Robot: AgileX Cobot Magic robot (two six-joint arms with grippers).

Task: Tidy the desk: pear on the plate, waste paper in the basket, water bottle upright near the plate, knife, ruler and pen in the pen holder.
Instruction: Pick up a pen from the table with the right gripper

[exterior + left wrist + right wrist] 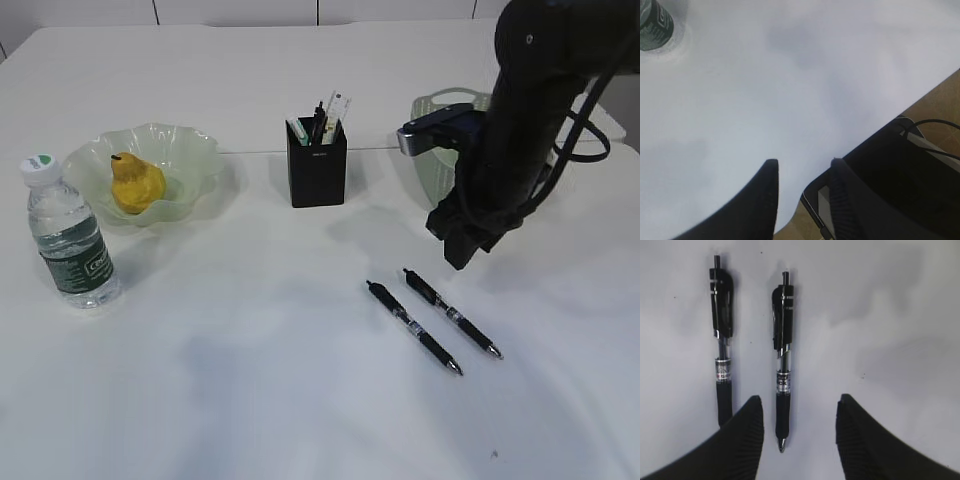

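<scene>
The right gripper (799, 427) hangs above the white table (300, 400) with its two black ribbed fingers (747, 435) spread apart and nothing between them. In the right wrist view, two black click pens lie side by side on the table just past the fingertips. The nearer pen (782, 360) lies just inside the gripper's left finger, at about eleven o'clock from the gap between the fingers, its metal tip pointing back toward the gripper. The second pen (722, 335) lies parallel to it at about ten o'clock, its lower end hidden behind the same finger.

In the exterior view, the right gripper (462, 245) hangs at about one o'clock from the two pens, which lie close together and nearly parallel near the middle right of the table.

The left gripper (801, 172) hovers over the table's edge with its dark fingers apart and empty.

A black pen holder (317, 165) stands at about eleven o'clock from the pens, with several items upright in it. A pale green basket (435, 120) sits at about three o'clock from the holder, partly hidden by the arm. At about nine o'clock from the holder, a yellow pear (135, 183) rests in a wavy green glass plate (195, 150). A water bottle (68, 235) stands upright just beside the plate, at about seven o'clock from it.
</scene>
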